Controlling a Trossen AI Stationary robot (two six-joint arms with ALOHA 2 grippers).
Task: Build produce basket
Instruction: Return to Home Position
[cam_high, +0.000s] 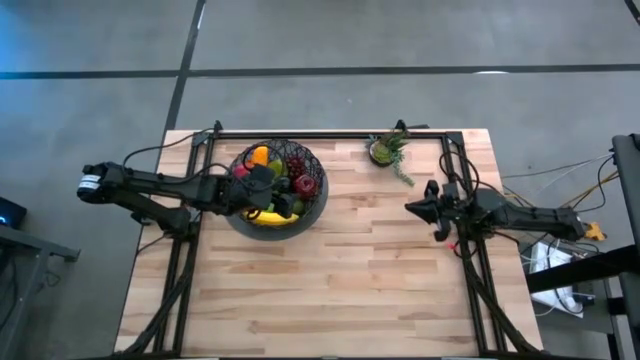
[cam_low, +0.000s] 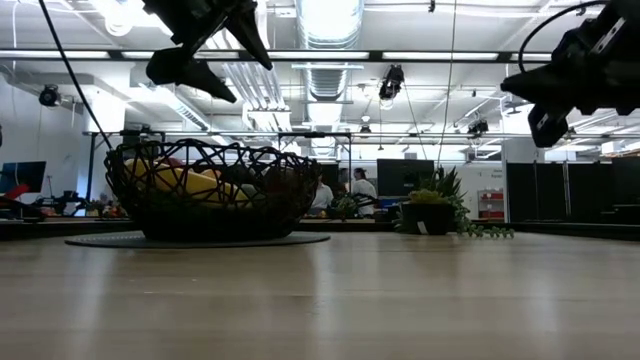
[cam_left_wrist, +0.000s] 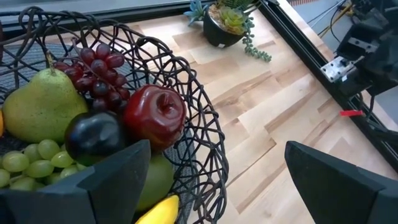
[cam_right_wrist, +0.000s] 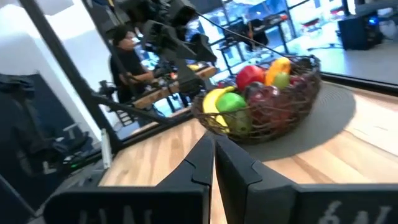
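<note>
Basket (cam_low: 250, 200) loaded w/ fruit, centre-left; left hand (cam_left_wrist: 217, 162) spread, empty above it, so lift clear of rim 1st. Right hand (cam_right_wrist: 211, 142) pressed together, waits right.

A pale wooden desk (cam_high: 340, 290) stands on a grey concrete floor (cam_high: 420, 35). Beyond it, an open workshop shows strip lights (cam_low: 330, 15), a ceiling duct (cam_low: 325, 82) and dark screens (cam_low: 405, 175).
</note>
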